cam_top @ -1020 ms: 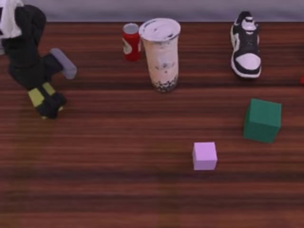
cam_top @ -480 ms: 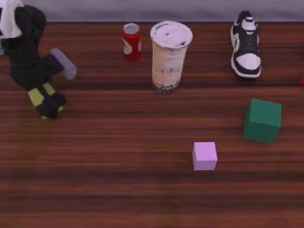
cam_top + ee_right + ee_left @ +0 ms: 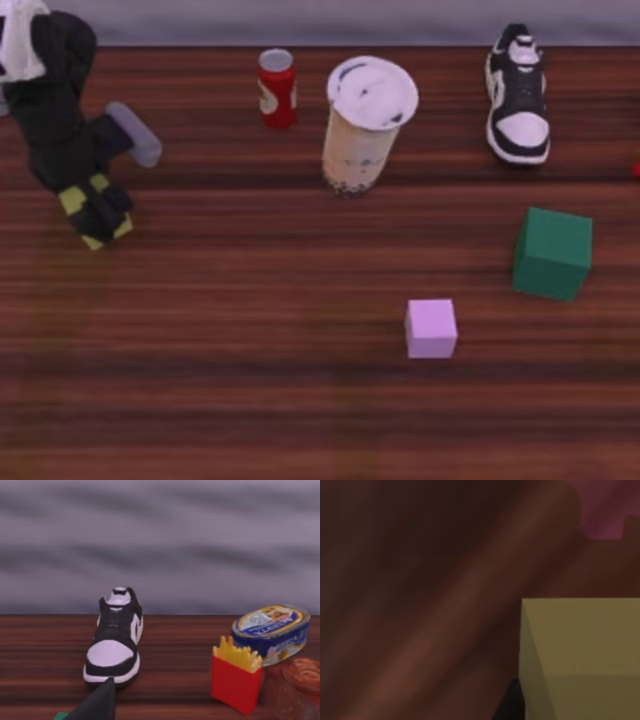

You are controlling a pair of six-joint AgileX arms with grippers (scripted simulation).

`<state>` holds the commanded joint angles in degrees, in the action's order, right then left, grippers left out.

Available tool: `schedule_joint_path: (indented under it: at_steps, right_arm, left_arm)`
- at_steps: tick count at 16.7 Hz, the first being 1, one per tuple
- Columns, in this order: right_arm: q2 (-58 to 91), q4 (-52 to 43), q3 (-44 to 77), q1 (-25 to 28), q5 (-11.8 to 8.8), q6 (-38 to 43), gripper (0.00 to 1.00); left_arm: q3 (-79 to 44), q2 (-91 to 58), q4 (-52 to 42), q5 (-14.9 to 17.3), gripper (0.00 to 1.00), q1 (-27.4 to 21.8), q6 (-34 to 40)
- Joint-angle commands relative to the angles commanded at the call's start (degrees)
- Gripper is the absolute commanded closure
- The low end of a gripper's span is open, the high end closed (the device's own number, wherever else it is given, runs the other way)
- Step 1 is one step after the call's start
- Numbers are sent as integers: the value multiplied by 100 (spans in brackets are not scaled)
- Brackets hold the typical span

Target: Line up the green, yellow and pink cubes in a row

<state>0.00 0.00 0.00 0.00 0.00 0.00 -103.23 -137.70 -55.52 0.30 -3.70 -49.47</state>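
L claw clamped on yellow cube, table's left side.

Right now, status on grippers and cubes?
Left gripper shut on yellow cube, far left. Pink cube, green cube apart, right. Right gripper barely seen.

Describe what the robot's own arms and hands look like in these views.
Only the left arm shows in the top view: bulky black links with a white section at the top corner and a grey cylindrical stub jutting from its side. Its left hand is black and narrow. Of the right arm, only a dark pointed fingertip shows at the edge of the right wrist view.
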Motion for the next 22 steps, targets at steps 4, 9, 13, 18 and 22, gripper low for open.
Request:
schedule_joint_path:
  at_steps: [4,9,13,18,22]
  right_arm:
    - [0,0,0,0,0,0,0]
    - [0,0,0,0,0,0,0]
    - [0,0,0,0,0,0,0]
    - [0,0,0,0,0,0,0]
    - [0,0,0,0,0,0,0]
  left_arm:
    - [0,0,0,0,100,0,0]
    - [-1,147,-91,63,100,-16,45]
    - [-343,259,-525,72,100,22,42]
    - [-936,528,-1412,59,100,91,55]
    - [-936,518,-1412,57,100,59,46]
